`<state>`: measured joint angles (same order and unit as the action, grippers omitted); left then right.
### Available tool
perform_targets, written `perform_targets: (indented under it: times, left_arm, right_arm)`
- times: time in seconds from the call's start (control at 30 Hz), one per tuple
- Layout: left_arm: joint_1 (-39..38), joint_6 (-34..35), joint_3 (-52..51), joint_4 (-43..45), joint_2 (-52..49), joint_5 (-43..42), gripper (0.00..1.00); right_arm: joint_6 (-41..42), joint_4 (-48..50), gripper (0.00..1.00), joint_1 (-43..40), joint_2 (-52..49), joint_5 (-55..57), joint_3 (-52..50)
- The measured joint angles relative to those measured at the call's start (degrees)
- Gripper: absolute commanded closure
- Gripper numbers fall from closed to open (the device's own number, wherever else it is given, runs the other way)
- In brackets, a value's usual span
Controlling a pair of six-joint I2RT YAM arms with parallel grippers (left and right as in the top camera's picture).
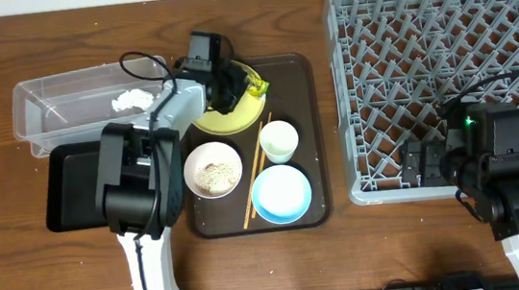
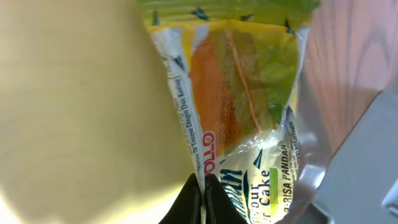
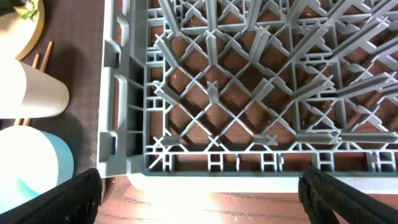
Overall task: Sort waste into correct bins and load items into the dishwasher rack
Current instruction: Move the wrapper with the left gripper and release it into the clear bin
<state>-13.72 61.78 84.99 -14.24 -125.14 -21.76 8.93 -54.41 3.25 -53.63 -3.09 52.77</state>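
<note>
You get only a corner of the snack wrapper (image 1: 259,89) overhead; the left gripper (image 1: 237,89) hides the rest, and the wrist view crops its lettering.

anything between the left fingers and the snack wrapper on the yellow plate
Nothing visible does. The left fingers are already pinched shut on the snack wrapper at its edge, right beside the yellow plate.

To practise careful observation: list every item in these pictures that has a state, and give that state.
Wrapper: pinched at its edge
White bowl: upright, holding rice scraps
Blue bowl: upright, empty
Cup: upright
Chopsticks: flat on brown tray
Clear tub: holding white clump
Black tray: visible part bare
Rack: empty
Left jaws: shut on wrapper
Right jaws: open
</note>
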Motion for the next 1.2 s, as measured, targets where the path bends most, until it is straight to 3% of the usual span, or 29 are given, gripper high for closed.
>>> perform_targets:
  times: [0.23, 0.47, 0.63, 0.87, 1.13, 1.2]
  left_arm:
    - [1.5, -10.2, -0.3, -6.4, 4.1, 1.0, 0.94]
    - [1.7, -28.1, -0.3, -15.3, 18.2, 6.4, 0.94]
    - [3.3, -35.0, -0.3, -22.5, 25.9, 13.2, 0.94]
    - [14.4, -32.6, -0.3, -24.9, 29.7, 18.8, 0.94]
    - [21.1, -25.2, -0.3, -25.0, 25.1, 19.8, 0.93]
    - [21.6, -24.0, -0.3, -25.0, 23.2, 19.8, 0.85]
  right_arm:
    - [0.0, 0.0, 0.01, 0.0, 0.0, 0.0, 0.0]
    - [0.0, 0.0, 0.01, 0.0, 0.0, 0.0, 0.0]
    - [0.0, 0.0, 0.01, 0.0, 0.0, 0.0, 0.0]
    - [0.0, 0.0, 0.01, 0.0, 0.0, 0.0, 0.0]
    - [0.0, 0.0, 0.01, 0.0, 0.0, 0.0, 0.0]
    - [0.0, 0.0, 0.01, 0.0, 0.0, 0.0, 0.0]
